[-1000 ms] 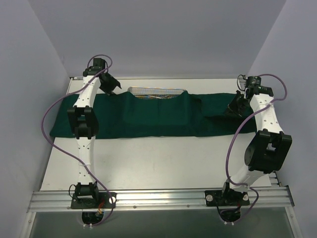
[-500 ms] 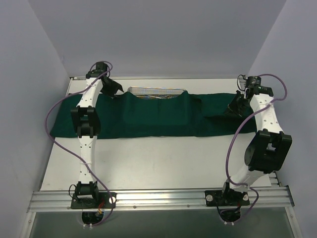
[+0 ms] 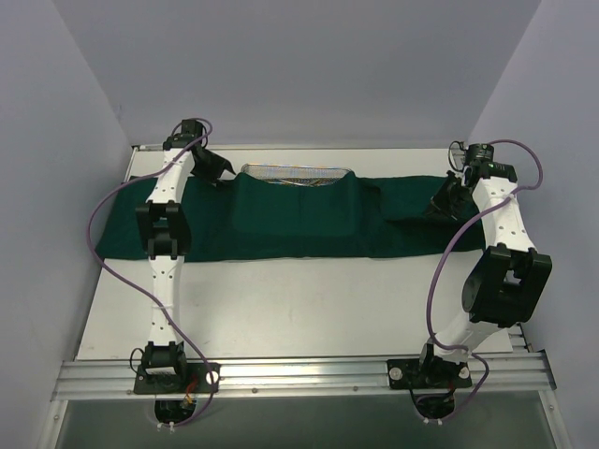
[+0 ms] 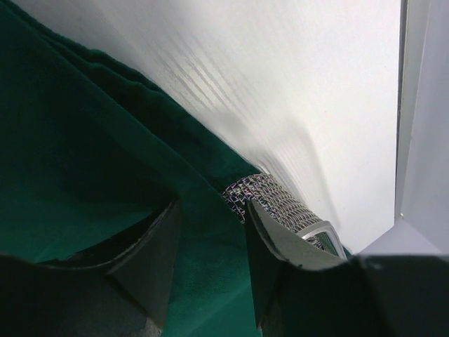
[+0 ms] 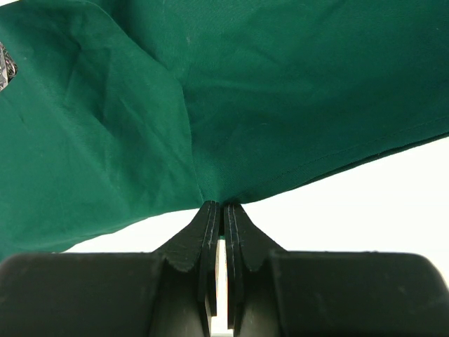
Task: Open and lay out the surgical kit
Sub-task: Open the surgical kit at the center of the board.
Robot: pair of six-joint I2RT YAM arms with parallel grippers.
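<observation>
Green drape (image 5: 280,91) is pinched in your right gripper's (image 5: 222,205) closed tips; your left gripper (image 4: 212,206) hangs parted over it, tray (image 4: 270,196) just beyond.

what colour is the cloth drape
The drape is dark green, clearest in the right wrist view.

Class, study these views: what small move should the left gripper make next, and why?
Probably close the left gripper on the edge of the drape between its open jaws beside the mesh tray; most of the tray is covered, and the right gripper pinches the drape's other end.
</observation>
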